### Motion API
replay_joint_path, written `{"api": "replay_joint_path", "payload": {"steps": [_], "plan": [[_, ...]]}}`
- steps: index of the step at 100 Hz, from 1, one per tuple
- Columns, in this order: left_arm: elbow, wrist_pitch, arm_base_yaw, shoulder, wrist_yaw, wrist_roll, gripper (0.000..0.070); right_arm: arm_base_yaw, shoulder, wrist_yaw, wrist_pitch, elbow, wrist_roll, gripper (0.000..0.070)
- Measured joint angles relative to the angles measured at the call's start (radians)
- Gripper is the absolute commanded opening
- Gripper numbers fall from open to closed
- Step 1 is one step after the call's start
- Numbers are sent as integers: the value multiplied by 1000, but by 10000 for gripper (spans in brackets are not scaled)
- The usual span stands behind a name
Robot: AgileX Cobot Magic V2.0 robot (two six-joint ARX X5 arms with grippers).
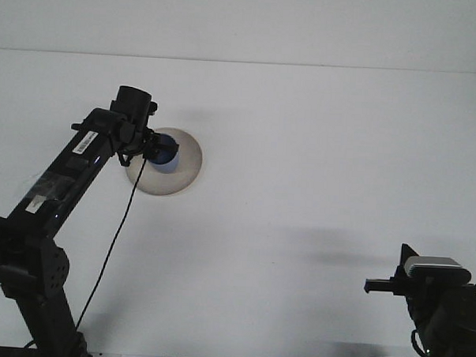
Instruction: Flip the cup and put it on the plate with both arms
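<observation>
A blue cup (168, 154) is over the middle of the round beige plate (188, 162), left of centre on the white table. Whether the cup rests on the plate or hangs just above it I cannot tell. My left gripper (155, 150) reaches in from the plate's left edge and is shut on the cup, and its fingers hide the cup's left side. My right gripper (378, 286) sits low at the front right, far from the plate and pointing left with nothing near it.
The left arm (64, 179) slants from the front left corner up to the plate, with a black cable (113, 244) hanging beneath it. The table's far edge (306, 64) runs along the top.
</observation>
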Motion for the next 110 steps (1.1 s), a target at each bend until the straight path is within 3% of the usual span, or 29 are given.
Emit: {"api": "replay_joint_path", "payload": {"steps": [5,11,42,72,110], "plan": [[0,3,2,0,0,0,386,0,0,0,0,0,0,0],[0,2,2,0,0,0,429,0,0,0,0,0,0,0],[4,27,15,-34,1,-12,429,0,0,0,0,0,0,0],[-14,106,8,-354,1,-48,428,0,0,0,0,0,0,0],[-660,491,-106,-879,2,-101,421,0,0,0,0,0,0,0]]}}
